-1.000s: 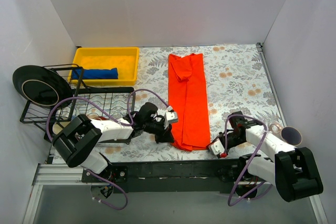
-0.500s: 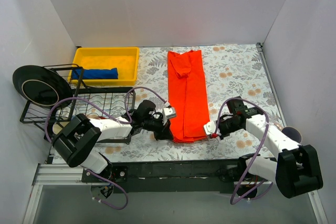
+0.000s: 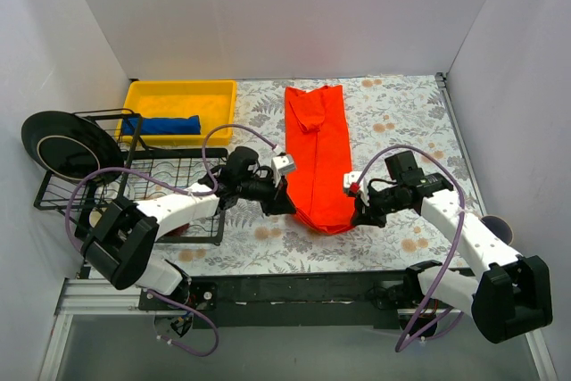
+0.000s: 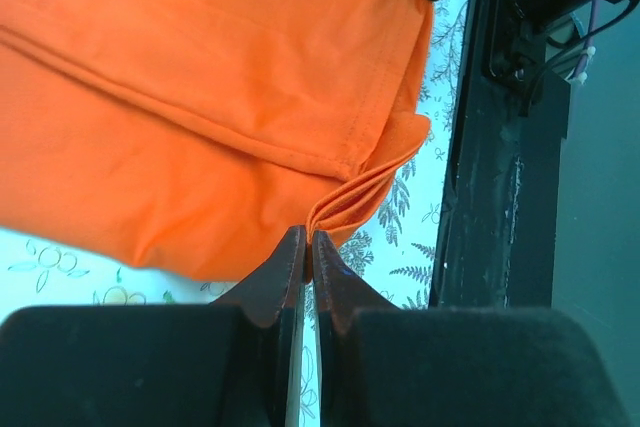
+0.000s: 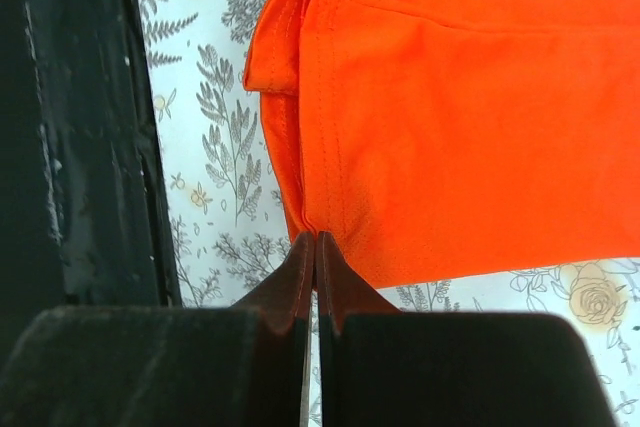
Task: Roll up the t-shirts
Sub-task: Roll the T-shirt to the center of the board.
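Pinching the near hem corners of the long folded orange-red cloth t-shirt (image 3: 319, 153), the left gripper (image 3: 289, 206) and right gripper (image 3: 356, 213) each have jaws clamped tight on its fabric.

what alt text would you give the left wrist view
The left end effector, shut, pinches a bunched corner of the folded orange-red t-shirt, which fills the upper frame over a floral tablecloth. A black rail runs down the right.

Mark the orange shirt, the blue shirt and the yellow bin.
orange shirt (image 3: 318, 144): top view, middle of the folded strip.
blue shirt (image 3: 165, 124): top view, middle of the bundle.
yellow bin (image 3: 183, 97): top view, bare floor.
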`<state>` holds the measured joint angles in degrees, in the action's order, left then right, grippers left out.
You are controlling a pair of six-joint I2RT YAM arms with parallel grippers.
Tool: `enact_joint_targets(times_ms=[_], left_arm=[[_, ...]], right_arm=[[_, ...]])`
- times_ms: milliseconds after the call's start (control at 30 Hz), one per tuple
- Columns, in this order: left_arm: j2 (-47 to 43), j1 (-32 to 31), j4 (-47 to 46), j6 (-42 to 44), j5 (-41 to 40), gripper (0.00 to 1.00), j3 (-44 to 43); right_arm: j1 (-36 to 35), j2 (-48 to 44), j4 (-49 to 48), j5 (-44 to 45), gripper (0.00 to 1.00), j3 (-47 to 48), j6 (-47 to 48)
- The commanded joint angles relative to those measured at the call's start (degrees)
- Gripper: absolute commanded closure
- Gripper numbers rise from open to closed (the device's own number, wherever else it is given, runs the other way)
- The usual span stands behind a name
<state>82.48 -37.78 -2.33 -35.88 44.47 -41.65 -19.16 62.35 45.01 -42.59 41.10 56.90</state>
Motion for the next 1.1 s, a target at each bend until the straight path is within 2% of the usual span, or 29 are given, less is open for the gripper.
enact_joint_targets(times_ms=[0,133,300,533,867,1067], left_arm=[[-2.50,2.44,1.98,-1.91,0.53,1.00,-0.98],[-1.18,3.50,3.30,-2.00,0.36,1.00,-2.03],[2.33,4.73,3.56,-3.14,0.53,1.00,-4.05],[5.76,6.05,2.68,-4.55,-0.17,1.00,-5.63],[12.70,8.33,-0.05,-5.08,-4.65,1.00,-11.08],[16.22,9.83,0.48,-3.94,-4.56,1.00,-14.07]], right_arm=[[-0.27,0.84,-5.02,-1.97,0.99,3.28,-13.56],[0.00,4.35,-7.48,-3.46,0.99,4.16,-18.93],[1.49,7.35,-8.19,-3.82,0.99,5.48,-20.25],[6.58,13.76,-10.03,-6.71,0.99,8.55,-24.21],[8.70,26.32,-11.00,-7.51,0.99,16.55,-24.04],[8.96,31.34,-11.35,-6.98,0.99,20.42,-22.63]])
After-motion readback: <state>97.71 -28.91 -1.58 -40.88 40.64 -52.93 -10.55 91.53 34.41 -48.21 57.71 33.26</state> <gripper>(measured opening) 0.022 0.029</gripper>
